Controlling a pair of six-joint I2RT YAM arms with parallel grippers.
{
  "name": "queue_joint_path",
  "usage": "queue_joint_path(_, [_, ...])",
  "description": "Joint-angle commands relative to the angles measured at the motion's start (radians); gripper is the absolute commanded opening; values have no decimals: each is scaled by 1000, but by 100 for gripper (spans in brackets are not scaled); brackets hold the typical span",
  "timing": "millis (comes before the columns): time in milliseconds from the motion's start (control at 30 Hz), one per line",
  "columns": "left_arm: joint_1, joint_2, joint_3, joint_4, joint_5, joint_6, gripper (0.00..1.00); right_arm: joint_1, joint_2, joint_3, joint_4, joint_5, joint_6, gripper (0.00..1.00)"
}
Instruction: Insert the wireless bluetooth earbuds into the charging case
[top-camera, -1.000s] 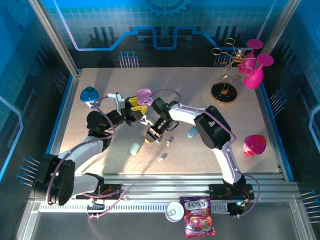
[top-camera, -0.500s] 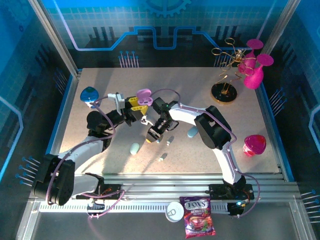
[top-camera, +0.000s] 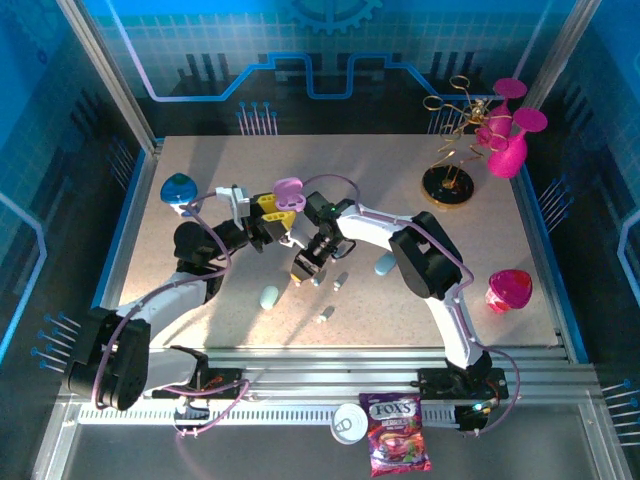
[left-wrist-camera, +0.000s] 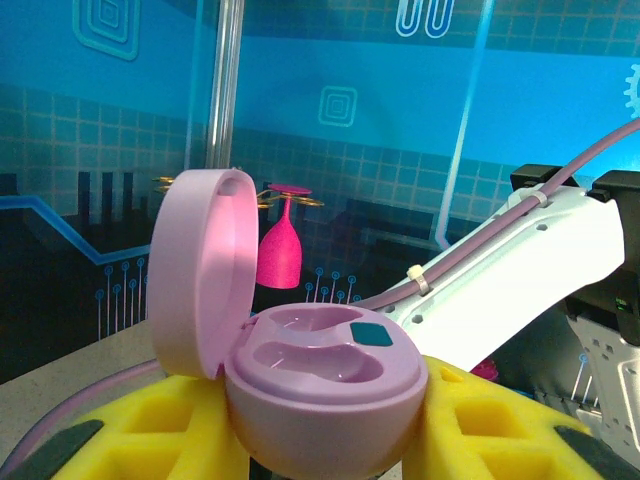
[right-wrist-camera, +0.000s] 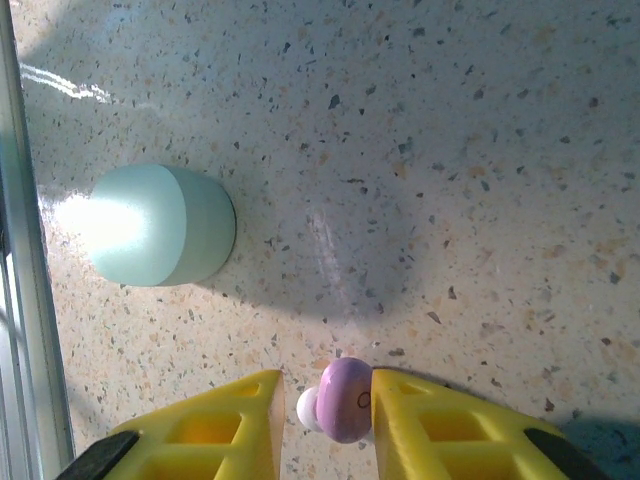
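My left gripper (top-camera: 274, 212) is shut on the open purple charging case (left-wrist-camera: 320, 385), held above the table with its lid (top-camera: 288, 187) up and both sockets empty. My right gripper (right-wrist-camera: 326, 410) points down at the table just in front of it, also seen from above (top-camera: 303, 268). A purple earbud (right-wrist-camera: 346, 400) with a white tip lies between its yellow fingers, against the right one, with a small gap to the left one. A few more earbuds (top-camera: 341, 279) (top-camera: 324, 316) lie on the table nearby.
A teal case (right-wrist-camera: 160, 225) sits near the right gripper and a pale blue case (top-camera: 385, 265) under the right arm. A blue open case (top-camera: 178, 187) is far left, a pink one (top-camera: 510, 290) far right, a gold stand with pink glasses (top-camera: 470, 150) at the back.
The right gripper's fingers have narrowed around the purple earbud and the gripper has shifted slightly toward the left arm. The left gripper and case have not moved.
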Motion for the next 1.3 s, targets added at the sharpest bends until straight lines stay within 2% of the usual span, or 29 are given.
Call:
queue_joint_path(0, [-1,3,8,24,25,-18,22,17,15,16,-29,4,2,31])
queue_joint_path(567, [-1,-7,-2,26,19,-17,22,34,39,14,-27,55,24,35])
queue_joint_path(867, [-1,-12,-6,23,14,-9,22,45,19,-7,-25,40,24,30])
queue_joint_path(1000, [-1,-12,-7,26,15,-11,22,46,21,-10,-21,45,31,24])
queue_joint_path(1267, [-1,-10,-9,25,13,-9,22,47,19,-13,-20,49,37,23])
